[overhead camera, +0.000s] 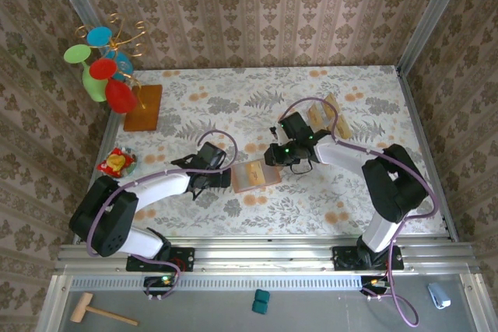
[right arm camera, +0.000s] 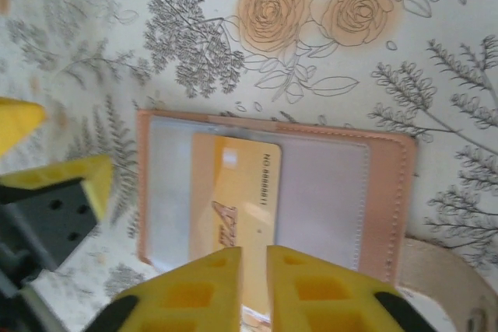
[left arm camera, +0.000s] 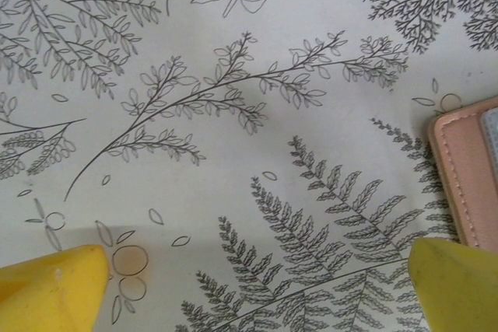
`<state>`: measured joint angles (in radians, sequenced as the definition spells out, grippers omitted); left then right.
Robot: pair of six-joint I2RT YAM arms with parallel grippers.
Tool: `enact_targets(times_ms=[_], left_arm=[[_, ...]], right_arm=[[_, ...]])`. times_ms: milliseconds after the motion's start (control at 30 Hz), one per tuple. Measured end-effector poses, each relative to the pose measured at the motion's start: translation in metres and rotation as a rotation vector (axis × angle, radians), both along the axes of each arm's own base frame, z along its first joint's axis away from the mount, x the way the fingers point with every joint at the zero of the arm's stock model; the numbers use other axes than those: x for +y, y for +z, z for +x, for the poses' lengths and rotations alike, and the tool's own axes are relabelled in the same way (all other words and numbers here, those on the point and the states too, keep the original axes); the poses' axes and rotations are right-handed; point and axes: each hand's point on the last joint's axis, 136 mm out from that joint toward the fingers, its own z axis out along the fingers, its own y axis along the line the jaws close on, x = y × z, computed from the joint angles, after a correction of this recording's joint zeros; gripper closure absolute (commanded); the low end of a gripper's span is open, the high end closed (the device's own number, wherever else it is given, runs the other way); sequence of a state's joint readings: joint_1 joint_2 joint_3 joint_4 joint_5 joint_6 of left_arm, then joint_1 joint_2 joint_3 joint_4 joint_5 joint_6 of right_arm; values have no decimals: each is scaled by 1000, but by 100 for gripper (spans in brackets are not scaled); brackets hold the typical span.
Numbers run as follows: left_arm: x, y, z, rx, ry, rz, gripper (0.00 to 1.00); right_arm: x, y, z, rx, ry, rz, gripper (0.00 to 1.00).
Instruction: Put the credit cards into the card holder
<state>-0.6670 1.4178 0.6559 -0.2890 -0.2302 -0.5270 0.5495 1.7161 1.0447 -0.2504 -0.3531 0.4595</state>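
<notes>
The card holder [overhead camera: 257, 175] lies open on the floral table, pink-tan with stitched edges and clear pockets [right arm camera: 327, 200]. One gold credit card [right arm camera: 233, 200] rests on its left pocket, its near end under my right gripper [right arm camera: 254, 270]. The jaws there are almost together, with only a narrow slit, and the card shows through it. More tan credit cards [overhead camera: 320, 114] sit at the back right. My left gripper [left arm camera: 257, 293] hovers wide open over bare cloth, just left of the holder's edge [left arm camera: 467, 176]. Its yellow fingers [right arm camera: 70, 180] also show in the right wrist view.
A gold wire rack with coloured cups [overhead camera: 105, 68] stands on an orange-brown board [overhead camera: 144, 106] at the back left. A red and yellow object [overhead camera: 117, 162] lies near the left wall. A tan strap [right arm camera: 443, 277] runs off the holder's right side.
</notes>
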Motion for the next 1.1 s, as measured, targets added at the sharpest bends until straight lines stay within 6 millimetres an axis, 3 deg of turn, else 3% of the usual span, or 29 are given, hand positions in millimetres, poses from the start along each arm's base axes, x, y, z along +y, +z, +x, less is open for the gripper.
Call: enact_targets(times_ms=[333,1100], left_arm=[[1,-1,-5,-3,-18,48,0],[-5,-7,-2,9,-37,101,0]], right_arm=[[-7,-26,-6,3,36,-206,96],[-3,-35,-8,-18,77,-315,98]])
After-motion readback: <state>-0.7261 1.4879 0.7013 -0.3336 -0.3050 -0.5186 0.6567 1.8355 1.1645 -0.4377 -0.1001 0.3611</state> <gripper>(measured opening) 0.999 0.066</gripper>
